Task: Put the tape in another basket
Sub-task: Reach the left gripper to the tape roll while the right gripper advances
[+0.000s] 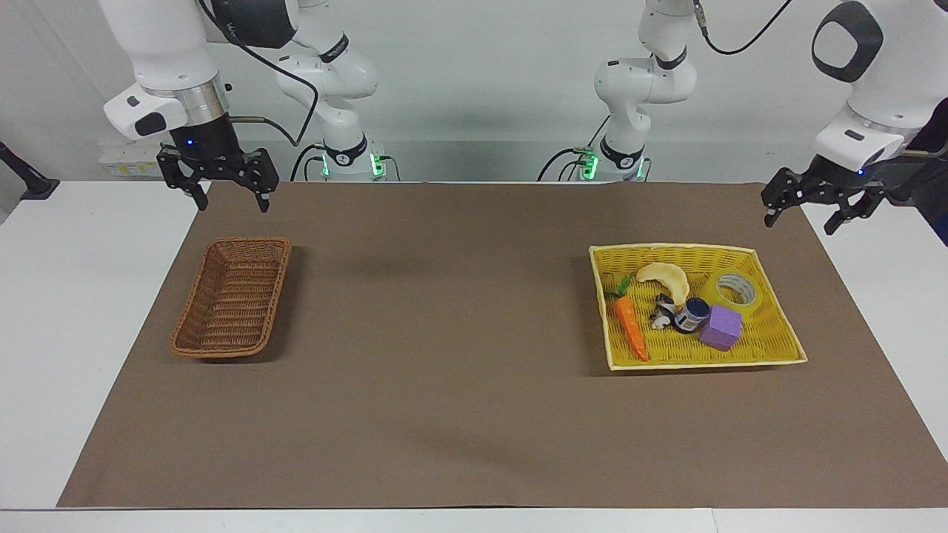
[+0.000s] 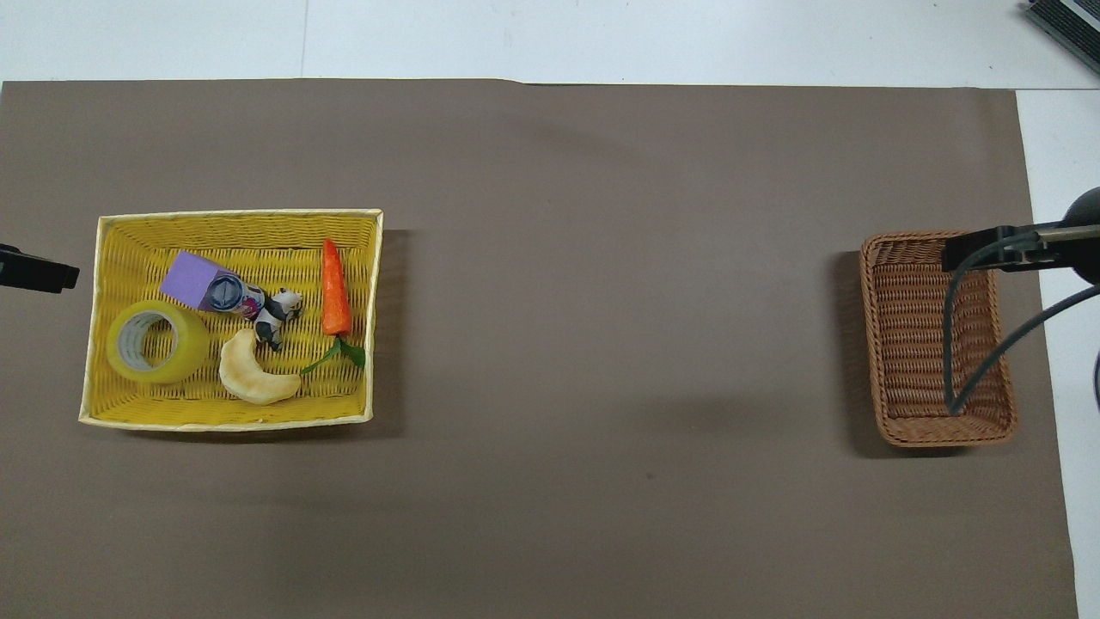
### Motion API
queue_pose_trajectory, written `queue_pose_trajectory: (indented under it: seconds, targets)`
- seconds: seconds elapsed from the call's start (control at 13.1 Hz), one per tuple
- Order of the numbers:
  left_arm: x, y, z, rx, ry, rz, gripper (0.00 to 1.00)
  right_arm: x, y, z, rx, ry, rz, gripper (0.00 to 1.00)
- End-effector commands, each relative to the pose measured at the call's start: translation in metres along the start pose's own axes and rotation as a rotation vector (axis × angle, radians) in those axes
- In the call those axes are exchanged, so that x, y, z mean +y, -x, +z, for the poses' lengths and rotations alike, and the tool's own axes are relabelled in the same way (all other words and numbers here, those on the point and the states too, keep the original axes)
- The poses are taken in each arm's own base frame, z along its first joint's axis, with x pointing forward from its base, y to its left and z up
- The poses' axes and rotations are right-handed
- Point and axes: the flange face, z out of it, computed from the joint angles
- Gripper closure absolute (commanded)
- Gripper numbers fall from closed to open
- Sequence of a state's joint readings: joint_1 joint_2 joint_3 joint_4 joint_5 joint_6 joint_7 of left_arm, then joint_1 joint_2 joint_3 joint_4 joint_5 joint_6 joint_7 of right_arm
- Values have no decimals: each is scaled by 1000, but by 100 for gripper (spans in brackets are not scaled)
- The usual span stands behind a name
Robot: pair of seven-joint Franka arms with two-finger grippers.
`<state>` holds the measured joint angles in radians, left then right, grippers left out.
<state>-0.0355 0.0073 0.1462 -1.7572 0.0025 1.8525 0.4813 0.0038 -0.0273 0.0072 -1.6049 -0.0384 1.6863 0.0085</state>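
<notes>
The yellow tape roll lies flat in the flat yellow basket, at its end toward the left arm's side of the table. The dark brown wicker basket stands empty at the right arm's end. My left gripper is open in the air, over the mat's edge just outside the yellow basket's corner; only a tip of it shows in the overhead view. My right gripper is open and hangs above the mat near the brown basket.
In the yellow basket also lie a purple cube, a small dark jar, a small black-and-white figure, a crescent bread and a carrot. A brown mat covers the table.
</notes>
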Motion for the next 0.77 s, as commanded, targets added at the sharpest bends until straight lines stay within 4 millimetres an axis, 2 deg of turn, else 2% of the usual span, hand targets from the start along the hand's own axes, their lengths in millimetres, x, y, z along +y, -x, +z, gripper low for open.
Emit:
queue_pose_trajectory:
  seconds: [0.0,0.15,0.23,0.69]
  targets:
    - [-14,20,43,5,-11,92,0,-1,2,-3,13,-64,-11,0]
    - [-23,27,74,24,-29,162,0,-8,1,-3,31,-89,-16,0]
    - [-30,30,90,11,-25,206,0,-12,1,-2,32,-159,-3,0]
    - [-39,17,201,-10,-41,324,0,-35,-3,15,26,-394,9,0]
